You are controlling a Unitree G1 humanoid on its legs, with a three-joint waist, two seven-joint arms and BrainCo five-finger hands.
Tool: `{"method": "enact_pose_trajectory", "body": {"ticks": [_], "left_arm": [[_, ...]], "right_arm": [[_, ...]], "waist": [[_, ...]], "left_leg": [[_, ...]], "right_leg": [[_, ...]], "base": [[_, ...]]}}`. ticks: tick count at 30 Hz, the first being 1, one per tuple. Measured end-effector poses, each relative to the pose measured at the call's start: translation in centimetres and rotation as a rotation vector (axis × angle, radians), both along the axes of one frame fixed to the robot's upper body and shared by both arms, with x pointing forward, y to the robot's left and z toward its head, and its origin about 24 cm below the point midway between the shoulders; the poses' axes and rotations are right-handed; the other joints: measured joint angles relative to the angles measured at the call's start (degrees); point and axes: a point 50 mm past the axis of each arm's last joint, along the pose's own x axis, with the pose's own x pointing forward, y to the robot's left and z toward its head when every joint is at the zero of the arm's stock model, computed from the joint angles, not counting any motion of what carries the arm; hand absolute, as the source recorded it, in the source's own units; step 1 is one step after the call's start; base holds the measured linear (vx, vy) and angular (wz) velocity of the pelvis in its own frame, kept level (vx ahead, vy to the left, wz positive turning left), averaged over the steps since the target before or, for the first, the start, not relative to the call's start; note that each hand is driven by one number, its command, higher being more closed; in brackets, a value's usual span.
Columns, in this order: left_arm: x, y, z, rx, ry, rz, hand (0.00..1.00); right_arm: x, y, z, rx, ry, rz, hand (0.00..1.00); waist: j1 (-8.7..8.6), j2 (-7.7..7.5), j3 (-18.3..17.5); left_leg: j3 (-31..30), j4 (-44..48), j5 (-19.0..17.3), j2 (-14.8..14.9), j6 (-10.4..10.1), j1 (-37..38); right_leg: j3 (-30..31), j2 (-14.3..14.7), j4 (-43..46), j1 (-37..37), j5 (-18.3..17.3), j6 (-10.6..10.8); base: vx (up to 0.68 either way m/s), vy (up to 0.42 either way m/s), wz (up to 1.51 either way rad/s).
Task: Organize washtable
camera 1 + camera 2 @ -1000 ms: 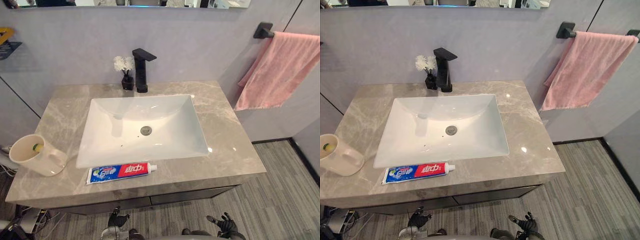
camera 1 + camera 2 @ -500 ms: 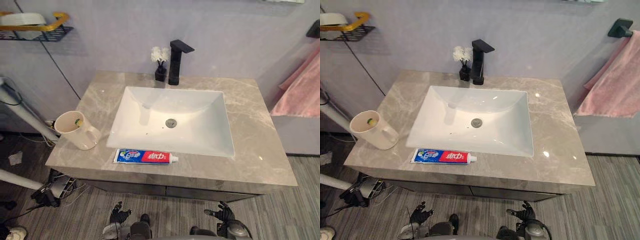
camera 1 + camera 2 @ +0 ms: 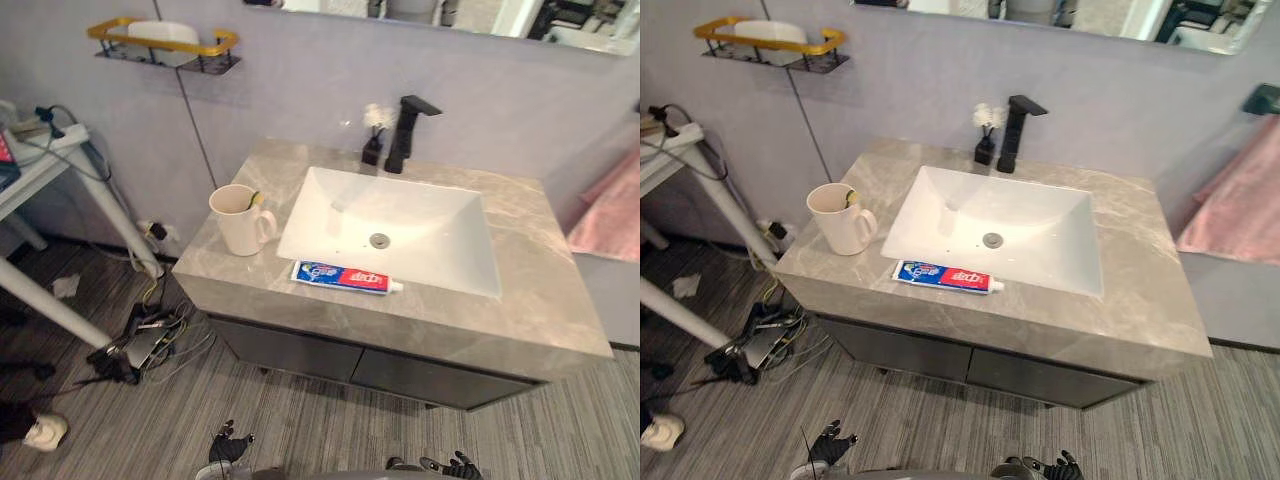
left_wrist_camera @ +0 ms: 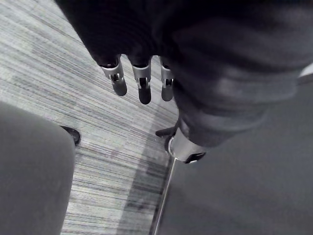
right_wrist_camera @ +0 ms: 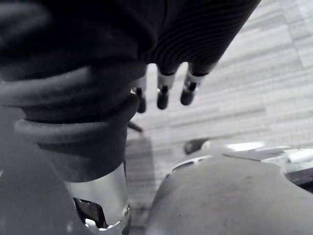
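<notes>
While my left robot hand (image 4: 143,88) and right robot hand (image 5: 164,95) hang loose-fingered and empty near the floor (image 3: 120,420), I judge nothing tidied yet: the toothpaste tube (image 3: 345,277) lies on the surface (image 3: 545,300) along the sink (image 3: 430,215) front rim, near the cream mug (image 3: 238,220).

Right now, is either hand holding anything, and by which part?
Nothing is held. The left hand and right hand hang low over the floor, both open; the toothpaste tube and cup sit untouched on the washtable.
</notes>
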Motion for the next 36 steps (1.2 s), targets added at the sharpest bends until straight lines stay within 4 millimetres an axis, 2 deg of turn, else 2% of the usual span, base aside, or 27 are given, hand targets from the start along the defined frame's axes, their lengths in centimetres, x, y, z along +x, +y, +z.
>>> {"method": "enact_pose_trajectory", "body": {"ticks": [1,2,3,4,5,7,8,9,10,11,12,13,14,15,17,19,22,24,25,33,36], "left_arm": [[-0.1,-0.2,-0.1,-0.001,0.007,-0.012,0.0],[-0.2,-0.2,-0.2,0.007,0.023,-0.048,0.0],[-0.2,-0.3,-0.2,0.008,0.027,-0.06,0.0],[-0.1,-0.3,-0.2,0.01,0.028,-0.07,0.0],[-0.2,-0.2,-0.2,0.016,0.035,-0.088,0.0],[-0.2,0.0,-0.2,0.022,0.035,-0.088,0.0],[-0.1,0.2,-0.1,0.028,0.032,-0.085,0.0],[-0.1,0.4,-0.1,0.03,0.034,-0.079,0.0],[-0.2,0.3,-0.2,0.029,0.037,-0.082,0.0],[-0.2,0.1,-0.2,0.026,0.039,-0.081,0.0],[-0.3,0.1,-0.3,0.021,0.041,-0.059,0.0],[-0.4,0.4,-0.2,0.027,0.042,-0.054,0.0],[-0.3,0.5,-0.2,0.029,0.04,-0.04,0.0],[-0.4,0.5,-0.2,0.025,0.041,-0.03,0.0],[-0.5,0.0,-0.3,0.008,0.044,-0.016,0.0],[-0.6,-0.4,-0.5,-0.014,0.046,0.01,0.0],[-0.8,-1.4,-0.8,-0.056,0.064,0.021,0.0],[-1.1,-1.7,-1.0,-0.067,0.078,0.032,0.0],[-2.8,2.0,-0.8,0.002,0.12,0.113,0.0],[-2.8,2.0,-0.7,0.003,0.119,0.112,0.0],[-2.7,2.2,-0.7,0.007,0.117,0.109,0.0]], "right_arm": [[-0.1,0.0,0.0,0.001,0.002,-0.003,0.0],[-0.2,0.1,0.0,0.007,0.003,-0.015,0.0],[-0.4,0.1,-0.1,0.01,0.005,-0.028,0.0],[-0.4,0.1,0.0,0.013,0.001,-0.039,0.0],[-0.1,0.2,0.0,0.019,-0.013,-0.055,0.0],[0.0,0.4,0.0,0.024,-0.018,-0.06,0.0],[-0.3,0.6,0.0,0.029,-0.011,-0.063,0.0],[-0.3,0.6,0.0,0.029,-0.011,-0.062,0.0],[-0.2,0.5,0.0,0.029,-0.012,-0.059,0.0],[-0.2,0.4,0.0,0.024,-0.012,-0.052,0.0],[0.0,0.2,0.1,0.015,-0.013,-0.036,0.0],[-0.2,0.3,0.0,0.018,-0.007,-0.032,0.0],[-0.5,0.4,-0.1,0.015,0.009,-0.007,0.0],[-0.5,0.1,-0.1,0.0,0.019,0.032,0.0],[-0.6,-0.1,-0.1,-0.007,0.026,0.05,0.0],[-0.3,-0.5,0.0,-0.007,0.026,0.084,0.0],[-0.4,-1.3,0.1,-0.014,0.027,0.106,0.0],[-1.1,-1.7,0.1,-0.017,0.042,0.093,0.0],[-2.6,0.3,-0.6,0.094,0.058,-0.025,0.0],[-2.7,0.3,-0.6,0.104,0.052,-0.068,0.0],[-2.9,0.3,-0.6,0.123,0.038,-0.139,0.0]], "waist": [[-0.05,-0.39,-0.3],[-0.3,0.3,-0.8],[-0.45,-0.24,-1.0],[-0.58,0.04,-1.0],[-1.48,0.01,-1.0],[-2.01,-0.35,-0.7],[-2.0,-0.96,-0.5],[-2.07,-0.7,0.0],[-2.0,-0.66,0.0],[-1.94,0.31,-0.2],[-1.76,0.07,-0.1],[-1.62,-0.53,-0.2],[-0.68,-0.66,-0.3],[-0.08,-0.15,-0.4],[-0.13,0.5,-0.4],[-0.01,1.58,-0.7],[-0.14,3.76,-0.2],[-0.04,4.56,-0.7],[1.61,0.26,2.4],[1.67,0.21,2.5],[1.55,0.09,2.8]], "left_leg": [[0.8,-0.5,0.2,-0.2,0.1,0.0],[2.2,-1.2,0.3,-0.4,0.1,-0.2],[3.0,-1.6,0.2,-1.0,0.3,-0.4],[3.2,-1.5,0.2,-1.2,0.4,-0.6],[4.8,0.0,-0.2,-1.2,1.1,-1.7],[5.7,1.8,-0.8,-1.3,1.7,-1.7],[6.4,3.1,-1.7,-1.0,1.9,-1.3],[6.8,4.0,-2.9,-0.3,1.8,-1.0],[7.1,4.0,-3.2,0.2,1.9,-0.6],[7.4,3.6,-3.6,1.3,1.6,-0.1],[8.1,3.8,-4.5,3.1,0.9,0.5],[8.1,3.7,-5.0,3.2,0.3,1.1],[8.7,3.5,-5.8,3.8,-0.3,2.3],[9.4,2.8,-5.9,4.3,-0.4,3.0],[9.3,1.0,-5.1,4.7,-0.2,3.8],[9.6,-0.3,-4.7,5.5,-0.5,5.0],[10.0,0.3,-4.6,5.0,-0.4,6.9],[10.0,1.5,-4.6,4.6,-0.4,8.3],[8.9,-7.6,-0.7,1.8,0.5,11.6],[8.5,-7.2,-0.7,1.8,0.5,11.3],[5.6,-5.1,-0.6,1.5,0.6,9.1]], "right_leg": [[1.3,0.0,-0.4,-0.7,0.2,0.3],[3.8,0.0,-1.7,-1.7,0.3,0.6],[5.9,0.3,-2.8,-2.4,0.3,1.0],[6.5,0.5,-3.1,-2.9,0.4,1.1],[7.9,0.8,-3.3,-4.0,0.4,1.1],[7.8,0.9,-2.9,-4.1,0.6,0.3],[6.9,1.0,-2.0,-4.0,1.6,-3.5],[5.3,1.3,-0.9,-3.9,1.0,-7.0],[4.3,1.7,-0.2,-3.9,-0.4,-9.4],[2.7,2.4,1.3,-3.9,-2.4,-12.3],[-0.6,3.8,6.3,-5.2,-2.2,-12.2],[-1.8,5.0,7.5,-5.0,-0.4,-11.7],[-3.9,5.9,6.2,-3.9,1.0,-9.3],[-3.7,7.1,3.8,-3.1,1.6,-8.4],[-3.4,8.3,0.3,-2.1,3.0,-6.5],[-2.7,10.0,-5.2,-0.2,5.2,-6.5],[-2.3,9.8,-8.6,3.2,5.9,-6.4],[-2.4,9.5,-9.1,5.4,5.9,-6.4],[-7.1,5.0,-7.9,11.9,1.1,-3.3],[-7.2,5.0,-7.8,12.0,1.1,-3.3],[-9.5,4.5,-7.8,12.2,1.1,-3.3]], "base": [[-0.18,0.072,-0.84],[-0.12,0.076,-0.79],[-0.05,0.085,-0.76],[-0.06,0.108,-0.76],[-0.02,0.088,-0.46],[0.02,0.067,-0.32],[0.01,0.049,-0.33],[0.01,0.028,-0.33],[0.04,0.001,-0.26],[0.09,-0.006,-0.3],[0.11,-0.023,-0.29],[0.19,-0.067,-0.47],[0.19,-0.067,-0.59],[0.2,-0.056,-0.59],[0.21,-0.032,-0.35],[0.31,-0.019,-0.34],[0.2,0.03,-0.21],[0.14,0.047,-0.12],[0.06,0.017,-0.06],[0.0,0.0,0.01],[-0.02,-0.034,0.37]]}}
